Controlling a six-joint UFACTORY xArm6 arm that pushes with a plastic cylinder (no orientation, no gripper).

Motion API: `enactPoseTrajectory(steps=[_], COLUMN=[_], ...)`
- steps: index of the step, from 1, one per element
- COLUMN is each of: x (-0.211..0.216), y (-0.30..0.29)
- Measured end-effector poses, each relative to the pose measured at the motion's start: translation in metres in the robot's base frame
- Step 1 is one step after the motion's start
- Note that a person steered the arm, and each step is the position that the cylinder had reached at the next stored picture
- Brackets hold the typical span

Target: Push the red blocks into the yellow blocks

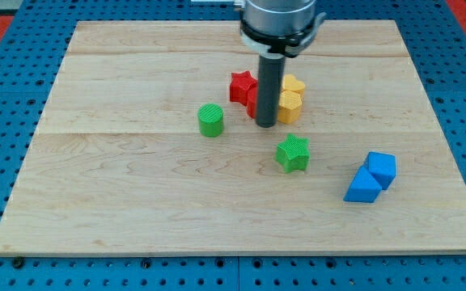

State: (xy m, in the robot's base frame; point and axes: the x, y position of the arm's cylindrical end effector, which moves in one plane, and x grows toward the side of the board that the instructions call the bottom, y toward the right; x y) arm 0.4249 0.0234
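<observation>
On the wooden board point(136, 186), my tip point(266, 125) touches red blocks point(242, 87).

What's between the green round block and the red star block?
Nothing: bare wood lies between the green cylinder and the red star in the camera view.

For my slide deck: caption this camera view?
My tip beside clustered red blocks and yellow blocks; green and blue blocks apart.

Board point(136, 186): you have pale wood, matt, grain visible.
Green blocks point(211, 120): ribbed matt plastic, by their look.
Rod point(267, 89): dark, dull sheen.
Surround point(6, 121): blue perforated panel.
</observation>
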Motion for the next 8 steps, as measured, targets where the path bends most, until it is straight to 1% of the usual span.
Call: enactPoseTrajectory(steps=[1, 2, 3, 4, 5, 6, 7, 8], x=[-0.003, -0.013, -0.028, -0.032, -0.029, -0.031, -0.069, -0.095], y=[-0.039, -0.040, -0.015, 0.001, -0.014, -0.071, -0.034, 0.005])
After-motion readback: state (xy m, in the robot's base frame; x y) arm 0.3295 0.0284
